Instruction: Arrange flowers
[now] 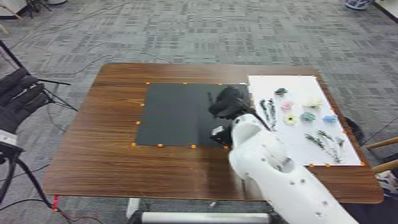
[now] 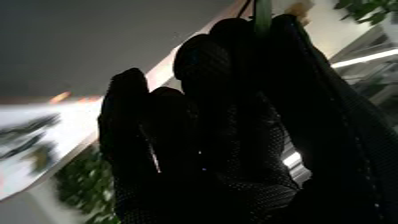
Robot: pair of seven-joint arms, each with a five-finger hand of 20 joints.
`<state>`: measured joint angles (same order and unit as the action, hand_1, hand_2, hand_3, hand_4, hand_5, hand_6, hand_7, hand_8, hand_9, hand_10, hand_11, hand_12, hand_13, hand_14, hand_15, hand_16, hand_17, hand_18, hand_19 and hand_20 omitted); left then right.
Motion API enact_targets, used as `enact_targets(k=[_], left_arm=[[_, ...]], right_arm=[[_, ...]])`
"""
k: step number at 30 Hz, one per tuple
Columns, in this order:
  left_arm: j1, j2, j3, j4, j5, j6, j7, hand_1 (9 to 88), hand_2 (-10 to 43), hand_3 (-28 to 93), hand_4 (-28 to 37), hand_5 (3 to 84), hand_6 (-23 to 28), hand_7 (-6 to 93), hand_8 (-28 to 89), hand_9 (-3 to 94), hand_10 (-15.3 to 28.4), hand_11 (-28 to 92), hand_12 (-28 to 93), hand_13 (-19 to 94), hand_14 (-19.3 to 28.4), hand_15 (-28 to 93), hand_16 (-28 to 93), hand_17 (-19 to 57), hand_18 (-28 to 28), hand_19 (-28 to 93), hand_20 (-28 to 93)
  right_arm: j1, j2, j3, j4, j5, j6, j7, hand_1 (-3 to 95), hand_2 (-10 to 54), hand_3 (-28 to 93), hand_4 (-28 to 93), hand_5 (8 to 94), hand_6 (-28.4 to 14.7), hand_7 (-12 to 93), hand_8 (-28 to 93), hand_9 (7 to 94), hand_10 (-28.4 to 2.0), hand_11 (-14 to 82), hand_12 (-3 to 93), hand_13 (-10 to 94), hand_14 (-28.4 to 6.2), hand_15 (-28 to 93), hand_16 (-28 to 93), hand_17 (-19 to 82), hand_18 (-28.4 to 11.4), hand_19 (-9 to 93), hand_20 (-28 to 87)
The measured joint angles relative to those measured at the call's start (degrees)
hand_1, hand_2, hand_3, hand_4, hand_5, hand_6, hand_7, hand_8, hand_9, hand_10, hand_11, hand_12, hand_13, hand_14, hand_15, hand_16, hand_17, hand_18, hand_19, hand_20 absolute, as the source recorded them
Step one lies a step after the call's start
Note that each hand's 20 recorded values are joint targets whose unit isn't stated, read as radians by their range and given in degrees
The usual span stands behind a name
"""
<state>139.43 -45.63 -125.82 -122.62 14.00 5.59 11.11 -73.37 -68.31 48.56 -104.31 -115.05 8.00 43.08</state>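
Observation:
In the head view my right hand [image 1: 231, 103] is over the right part of the dark sheet [image 1: 173, 112], beside the white board. The right wrist view shows the hand [image 2: 222, 100] pinching a green stem [image 2: 263, 16] between thumb and fingers. On the white board [image 1: 275, 82] lie a pink flower [image 1: 287, 105], a cream flower [image 1: 313, 103], a yellow flower [image 1: 290, 119], blue flowers [image 1: 307, 117] and leafy sprigs [image 1: 330, 142]. My left hand [image 1: 19, 97] is off the table's left side, its fingers relaxed.
The brown table [image 1: 98, 125] extends around the sheet and board. Small orange markers [image 1: 161, 145] line their edges. My right arm crosses the board's left front part. A chair [image 1: 384, 145] stands off the table's right side.

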Motion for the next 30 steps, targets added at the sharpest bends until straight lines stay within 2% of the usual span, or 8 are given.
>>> enact_targets(k=[4,10,15,24,30], left_arm=[[1.11,-0.38,-1.67,-0.64,0.03,-0.28,0.03,22.1,14.6,68,-28.3,37.4,8.5,4.6,-5,31.3,13.9,8,13,22,13.8,19,-1,-2.0,11.5,20,10],[2.37,-0.65,-1.71,-0.89,-0.40,-0.25,0.53,23.0,14.1,68,-28.3,37.4,8.6,4.8,-5,31.3,13.8,9,13,22,14.0,19,-1,-2.0,11.5,20,10],[2.13,-1.15,-0.72,-0.90,-0.70,-0.20,0.95,23.5,13.8,68,-28.3,37.4,8.5,5.0,-5,31.2,13.8,9,13,22,14.1,19,-1,-2.0,11.5,20,10],[1.57,-1.63,0.73,-1.36,-0.63,-0.17,1.05,24.0,13.5,68,-28.3,37.4,8.6,5.3,-5,31.2,13.8,9,13,22,14.2,20,-1,-2.0,11.6,20,10],[-0.74,-1.54,2.84,-0.90,-0.63,-0.08,0.72,25.2,12.6,68,-28.2,37.6,8.8,5.4,-5,31.5,14.0,10,13,22,14.4,21,-1,-2.1,11.7,20,10]], right_arm=[[4.83,-2.73,-5.81,3.09,0.03,-2.16,-0.32,53.9,-9.5,71,-18,78.4,-0.4,44,20,81.3,-11.8,35.9,54.6,67,-18.8,75,44,35,-28.4,83,37],[8.79,-6.77,-10.51,6.41,-0.14,-4.36,-0.06,54.5,-9.5,70,-19,78.6,-0.3,44,19,81.1,-11.8,37.4,53.4,67,-18.6,76,44,35,-28.4,84,37],[10.40,-9.18,-13.68,9.43,-0.43,-5.25,2.17,54.1,-9.5,71,-20,78.7,-0.2,45,18,82.0,-11.7,37.2,52.5,68,-18.1,75,44,36,-28.4,85,37],[10.81,-9.56,-17.86,10.07,-1.46,-8.12,5.12,53.9,-9.5,71,-22,77.8,-0.7,46,19,81.8,-12.1,38.0,52.2,68,-18.0,75,44,36,-28.4,85,36],[10.06,-10.63,-19.72,13.52,-5.67,-1.18,4.52,52.4,-9.5,72,-23,75.9,-1.3,48,18,80.1,-12.7,39.7,51.4,67,-18.1,76,44,35,-28.4,86,35]])
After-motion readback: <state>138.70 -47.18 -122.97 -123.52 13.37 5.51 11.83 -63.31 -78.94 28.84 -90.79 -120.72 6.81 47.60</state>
